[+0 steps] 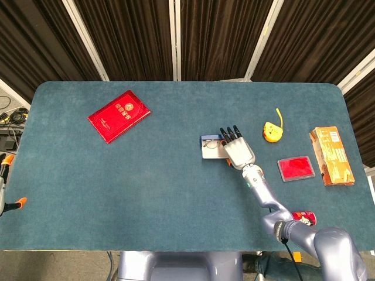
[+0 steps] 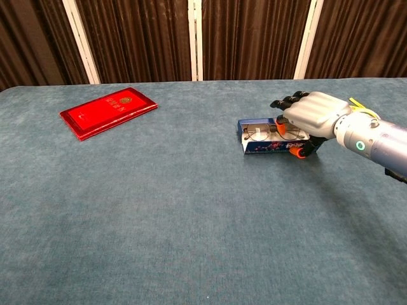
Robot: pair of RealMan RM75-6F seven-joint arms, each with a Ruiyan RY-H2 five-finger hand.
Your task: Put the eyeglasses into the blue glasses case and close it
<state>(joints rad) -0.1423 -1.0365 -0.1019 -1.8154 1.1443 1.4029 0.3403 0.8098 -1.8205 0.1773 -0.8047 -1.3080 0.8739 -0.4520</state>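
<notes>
The blue glasses case [image 1: 208, 148] [image 2: 262, 145] lies right of the table's middle. The eyeglasses [image 1: 212, 143] [image 2: 261, 132] rest inside it, and their lenses show above the patterned front flap, which stands raised. My right hand [image 1: 238, 150] [image 2: 313, 117] is at the case's right end. Its fingers [image 2: 284, 101] reach over the top of the glasses and its thumb [image 2: 297, 152] presses the front of the flap, so the flap sits between them. My left hand appears at the left edge of the head view.
A red booklet [image 1: 119, 115] [image 2: 108, 111] lies at the far left. Right of the hand are a yellow tape measure [image 1: 272, 131], a flat red box [image 1: 296, 168] and an orange carton [image 1: 331, 156]. A red can [image 1: 303, 219] sits near the front edge by my right arm.
</notes>
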